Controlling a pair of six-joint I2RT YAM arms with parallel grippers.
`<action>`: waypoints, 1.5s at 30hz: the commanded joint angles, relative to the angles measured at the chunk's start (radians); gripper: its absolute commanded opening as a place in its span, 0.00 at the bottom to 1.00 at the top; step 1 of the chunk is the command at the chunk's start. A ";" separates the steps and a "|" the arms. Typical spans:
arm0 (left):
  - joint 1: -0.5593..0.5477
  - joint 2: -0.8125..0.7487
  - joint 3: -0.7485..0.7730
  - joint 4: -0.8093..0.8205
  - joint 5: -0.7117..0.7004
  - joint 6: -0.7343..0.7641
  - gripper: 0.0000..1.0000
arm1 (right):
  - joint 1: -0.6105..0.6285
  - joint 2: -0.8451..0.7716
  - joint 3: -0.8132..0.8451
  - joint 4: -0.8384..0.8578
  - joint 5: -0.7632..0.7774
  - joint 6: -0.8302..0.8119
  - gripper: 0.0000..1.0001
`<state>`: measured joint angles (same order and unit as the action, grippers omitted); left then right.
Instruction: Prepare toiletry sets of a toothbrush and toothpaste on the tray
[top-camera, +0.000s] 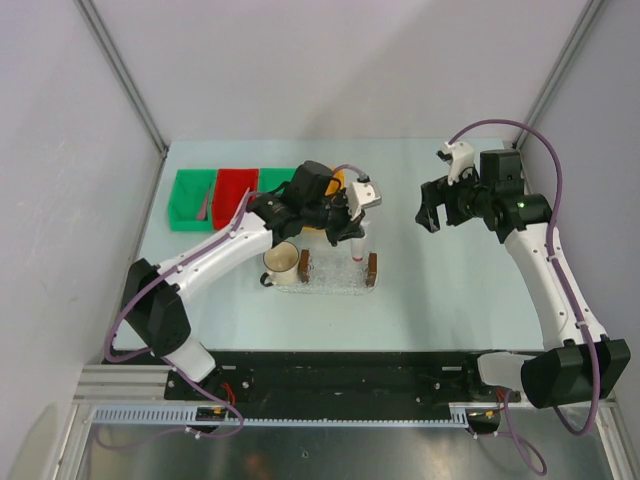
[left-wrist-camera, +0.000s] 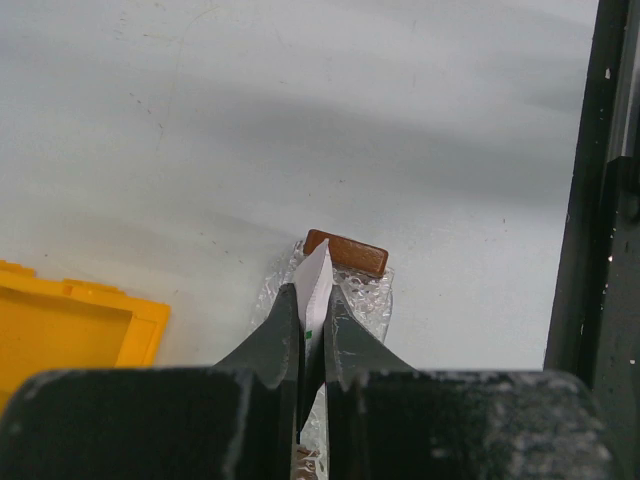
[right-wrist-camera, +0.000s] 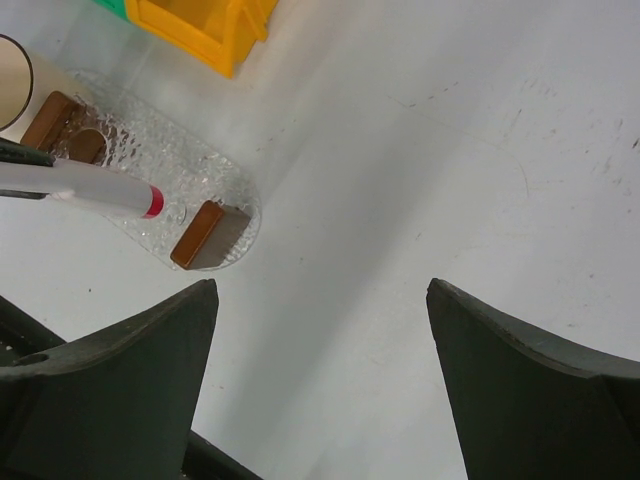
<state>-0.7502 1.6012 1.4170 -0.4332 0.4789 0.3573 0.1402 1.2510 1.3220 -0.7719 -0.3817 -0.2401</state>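
My left gripper (top-camera: 355, 238) is shut on the toothpaste (top-camera: 357, 250), a pale tube with a red cap, and holds it cap down just above the tray (top-camera: 335, 281). In the left wrist view the tube's flat end (left-wrist-camera: 317, 272) sticks out between the closed fingers (left-wrist-camera: 283, 335), over the clear bubbled tray (left-wrist-camera: 372, 297) and its brown end block (left-wrist-camera: 346, 253). The right wrist view shows the tube (right-wrist-camera: 90, 185) above the tray (right-wrist-camera: 195, 170). My right gripper (top-camera: 431, 213) is open and empty, right of the tray, above bare table (right-wrist-camera: 320, 290). What looks like a toothbrush is in the left green bin.
A cream cup (top-camera: 282, 263) stands at the tray's left end. Green (top-camera: 190, 200), red (top-camera: 232, 196) and green (top-camera: 276, 180) bins sit at the back left. A yellow-orange bin (left-wrist-camera: 70, 325) lies behind the tray, mostly hidden by my left arm in the top view.
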 joint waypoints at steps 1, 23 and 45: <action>-0.011 -0.018 -0.009 0.034 0.059 0.025 0.00 | -0.008 -0.018 -0.007 0.022 -0.020 0.009 0.91; -0.021 -0.043 -0.073 0.111 0.058 0.028 0.00 | -0.007 -0.022 -0.020 0.016 -0.040 0.004 0.91; -0.021 -0.026 -0.081 0.123 0.036 0.048 0.00 | -0.013 -0.032 -0.026 0.014 -0.045 0.001 0.91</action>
<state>-0.7639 1.6009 1.3369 -0.3603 0.4953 0.3588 0.1329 1.2507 1.2961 -0.7727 -0.4091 -0.2405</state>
